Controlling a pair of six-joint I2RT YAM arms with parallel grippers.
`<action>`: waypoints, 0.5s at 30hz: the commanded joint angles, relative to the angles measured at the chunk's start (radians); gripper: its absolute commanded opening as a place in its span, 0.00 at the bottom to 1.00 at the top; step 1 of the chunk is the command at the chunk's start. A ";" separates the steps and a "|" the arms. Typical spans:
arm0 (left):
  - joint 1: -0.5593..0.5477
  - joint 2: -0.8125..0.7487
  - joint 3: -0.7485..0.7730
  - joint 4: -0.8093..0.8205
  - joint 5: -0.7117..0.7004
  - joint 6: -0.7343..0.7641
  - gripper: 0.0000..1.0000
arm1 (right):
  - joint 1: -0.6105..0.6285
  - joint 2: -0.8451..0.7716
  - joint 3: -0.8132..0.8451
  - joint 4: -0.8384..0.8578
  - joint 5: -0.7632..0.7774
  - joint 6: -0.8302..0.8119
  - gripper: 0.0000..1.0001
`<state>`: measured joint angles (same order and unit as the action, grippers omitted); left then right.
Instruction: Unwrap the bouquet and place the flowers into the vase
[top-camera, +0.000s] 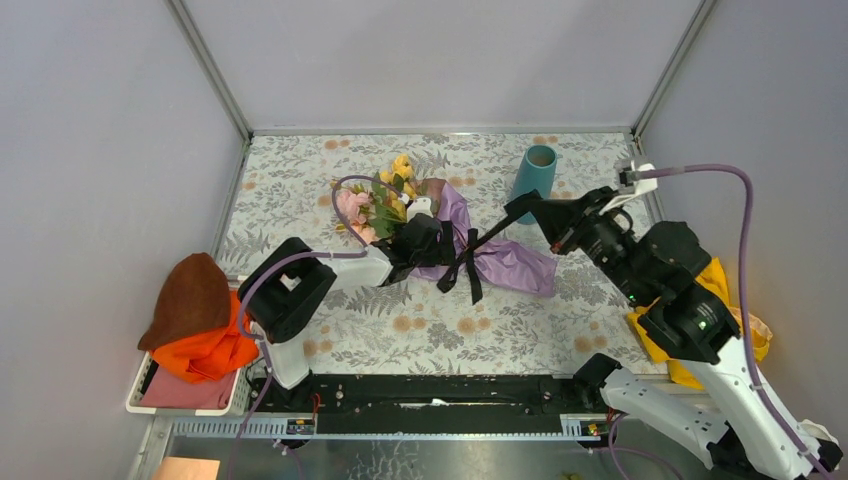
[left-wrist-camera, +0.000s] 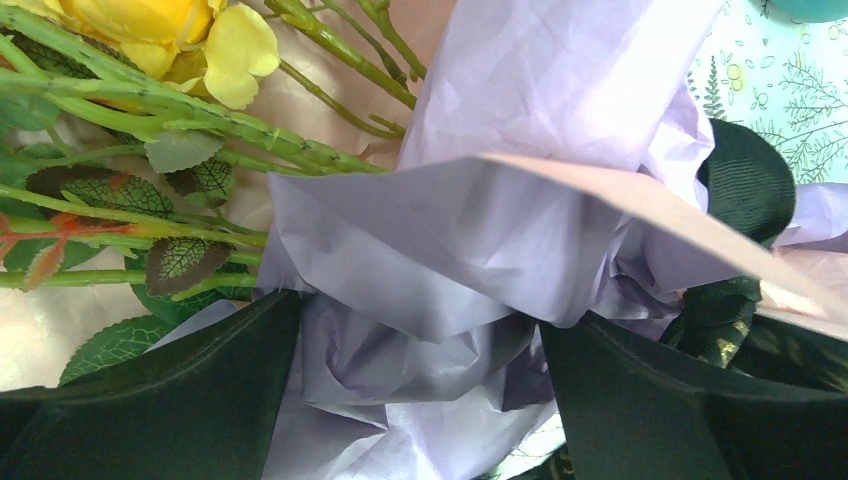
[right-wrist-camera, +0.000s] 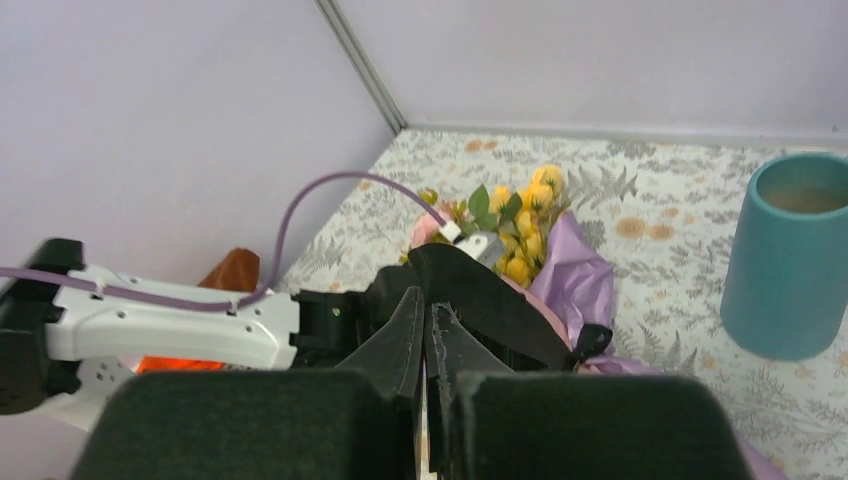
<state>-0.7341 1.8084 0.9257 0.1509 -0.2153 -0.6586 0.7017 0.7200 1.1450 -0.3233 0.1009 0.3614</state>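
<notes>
Lilac-paper-wrapped rose bouquet (top-camera: 510, 262) still tied | right claw (top-camera: 528, 208) pinching black ribbon (top-camera: 492, 233) taut | left claw (top-camera: 432, 242) wide open astride it, gripping nothing | tall teal vase (top-camera: 535, 172) flowerless

I see floral-print worktop (top-camera: 430, 330). At left edge: white tray (top-camera: 133, 398) w/ brown cloth (top-camera: 190, 295) atop orange cloth (top-camera: 210, 350), pink cloth (top-camera: 185, 390) beneath. Yellow cloth (top-camera: 716, 275) at right edge.
</notes>
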 joint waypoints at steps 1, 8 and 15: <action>-0.005 0.054 -0.019 -0.024 -0.018 -0.003 0.96 | 0.006 -0.040 0.065 0.088 0.048 -0.018 0.00; -0.005 0.026 -0.016 -0.060 -0.036 -0.009 0.94 | 0.007 -0.021 0.113 0.095 0.054 -0.032 0.00; -0.026 -0.231 -0.061 -0.180 -0.097 -0.013 0.93 | 0.006 0.031 0.066 0.107 0.102 -0.045 0.00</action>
<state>-0.7380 1.7321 0.8955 0.0868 -0.2379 -0.6651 0.7017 0.7116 1.2213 -0.2783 0.1478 0.3454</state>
